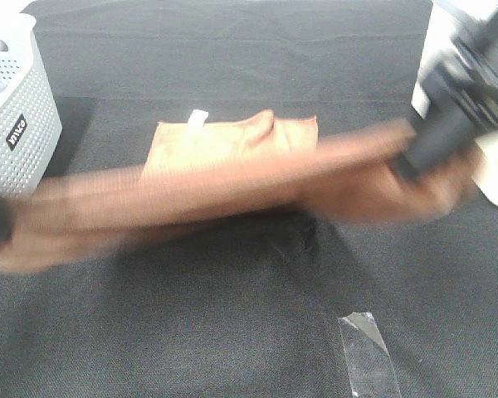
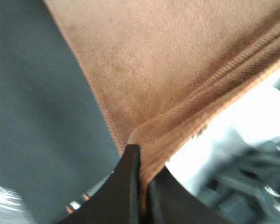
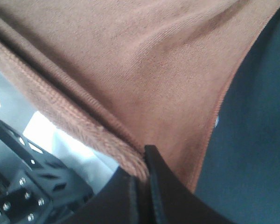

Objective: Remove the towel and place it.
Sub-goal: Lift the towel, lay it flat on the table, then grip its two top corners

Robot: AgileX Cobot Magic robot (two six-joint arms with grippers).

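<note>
One long brown towel [image 1: 232, 178] with stitched hems stretches, blurred, across the black table [image 1: 191, 332], its far part lying flat with a small white tag [image 1: 198, 118], each end pinched tight by the left gripper [image 2: 139, 156] and right gripper [image 3: 146, 156].

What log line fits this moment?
left gripper: shut on brown rectangular terry towel | right gripper: shut on it | state: stretched between both
</note>
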